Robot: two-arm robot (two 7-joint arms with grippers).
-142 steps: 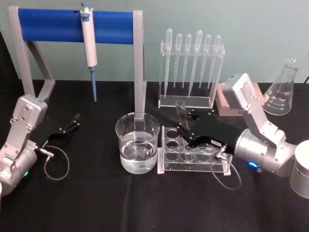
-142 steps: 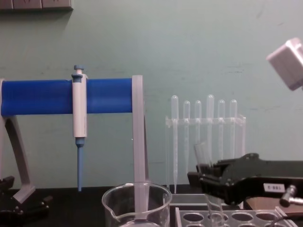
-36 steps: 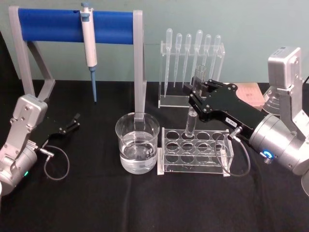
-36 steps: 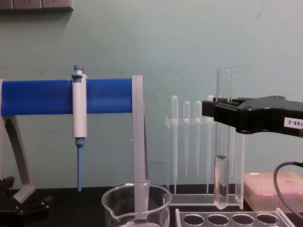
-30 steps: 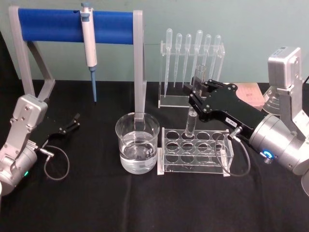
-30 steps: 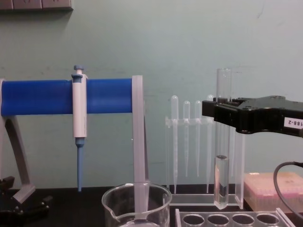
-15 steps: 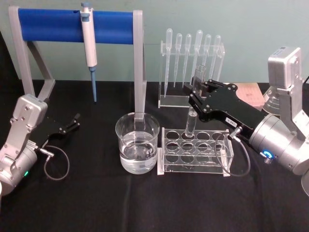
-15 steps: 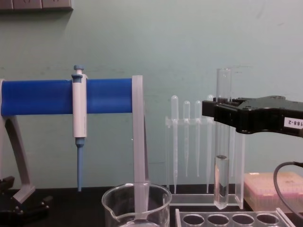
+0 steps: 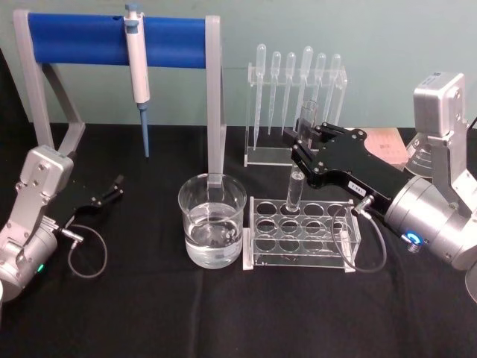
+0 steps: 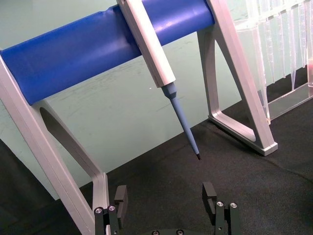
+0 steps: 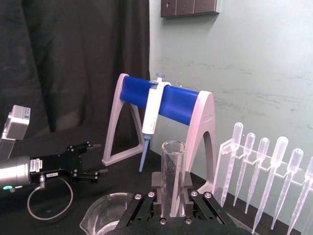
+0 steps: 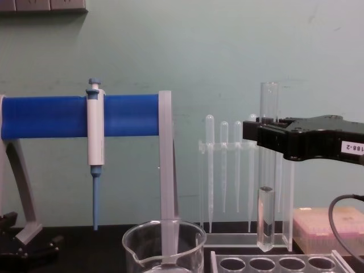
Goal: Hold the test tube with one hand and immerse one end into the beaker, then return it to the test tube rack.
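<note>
Fingers [image 11: 156, 186] of the right gripper [image 9: 302, 143] are closed on the test tube [image 12: 268, 102], clamping it upright a little below its open rim. The tube hangs above the back row of the test tube rack [image 9: 298, 237]. In the chest view its rounded bottom is clear of the rack's top plate, though which hole it stands over is hard to tell. Its lower end seems to hold a little clear liquid. The beaker [image 9: 212, 218], partly filled with clear liquid, stands just beside the rack on the robot's left, apart from the tube. The left gripper [image 9: 115, 186] rests low at the left side of the black table [image 9: 223, 313], and the left wrist view shows its fingers spread wide with nothing between them. Behind it, a pipettor [image 9: 136, 67] hangs on the blue stand [image 9: 89, 39].
</note>
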